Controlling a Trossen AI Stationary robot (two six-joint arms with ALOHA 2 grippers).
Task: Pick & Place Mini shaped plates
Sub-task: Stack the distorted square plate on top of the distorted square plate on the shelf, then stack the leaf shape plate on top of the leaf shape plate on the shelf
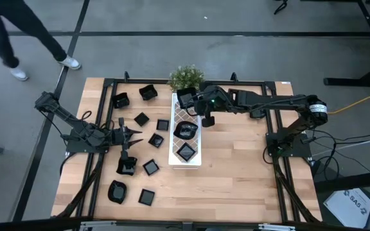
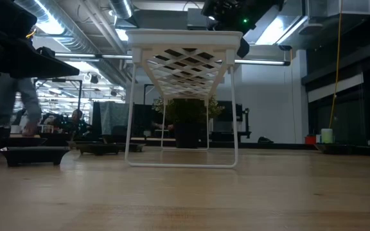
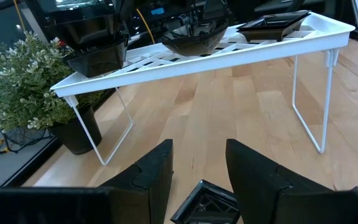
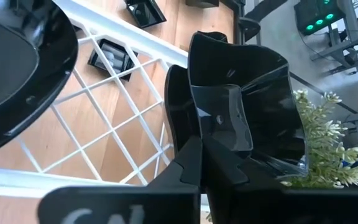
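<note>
Right gripper (image 1: 190, 101) over the tray's (image 1: 196, 153) plant-side end, jaws clamped on a square plate (image 4: 253, 112), rim pinched, plate hanging just above the lattice. Two plates already sit farther along the tray. Left gripper (image 1: 129, 142) well off the tray's side, jaws open above a desk plate (image 3: 207, 202).
</note>
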